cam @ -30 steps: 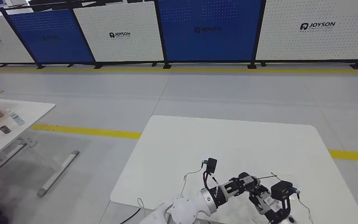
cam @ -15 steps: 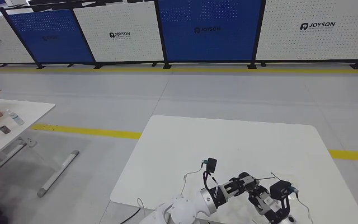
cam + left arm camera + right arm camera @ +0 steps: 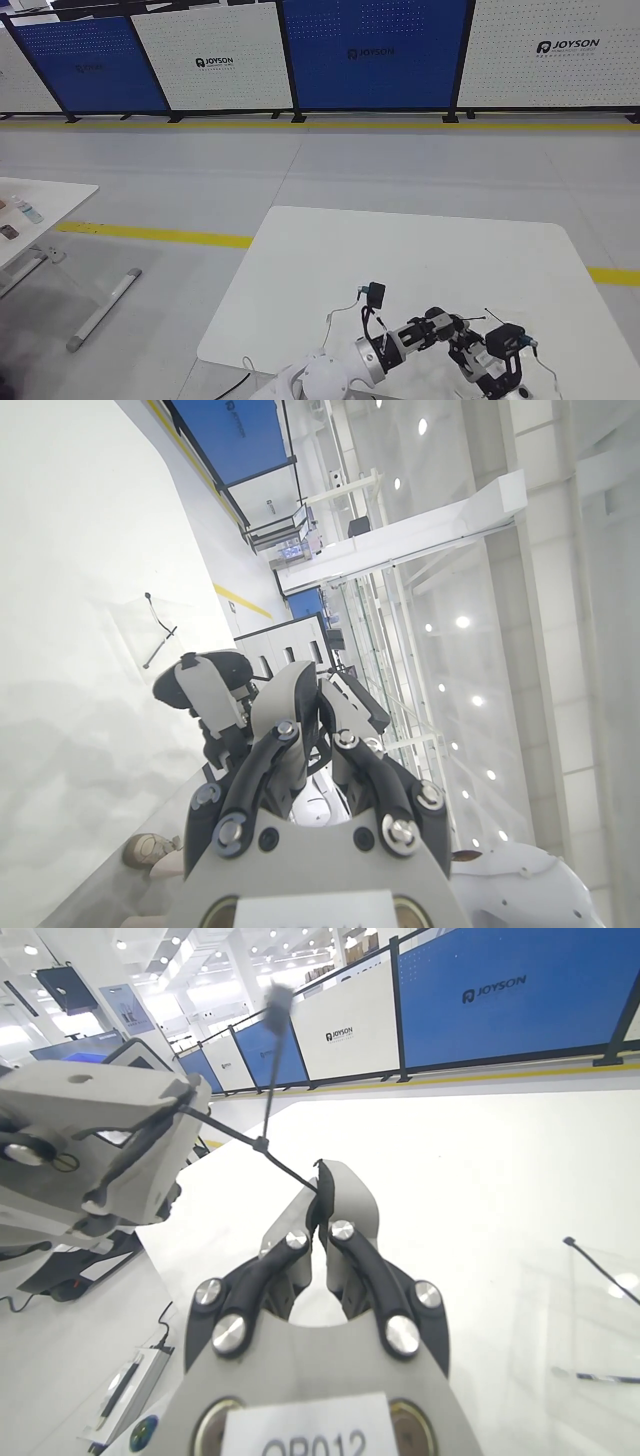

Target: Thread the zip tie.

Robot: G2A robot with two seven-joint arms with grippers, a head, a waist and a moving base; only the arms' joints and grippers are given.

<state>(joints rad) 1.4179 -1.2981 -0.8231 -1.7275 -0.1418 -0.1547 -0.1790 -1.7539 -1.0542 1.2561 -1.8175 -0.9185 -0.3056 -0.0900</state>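
The left jaws and right jaws are each clamped on the zip tie, which you see stretched between them above the bench near its robot-side edge, right of centre.

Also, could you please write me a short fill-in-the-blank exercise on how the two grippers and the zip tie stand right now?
1. The right gripper is ___ on the zip tie.
2. The left gripper grips it too, so the zip tie spans ___ the two.
3. The zip tie is coloured ___.
4. A spare tie lies on the ___ table.

Missing words: shut; between; black; white.
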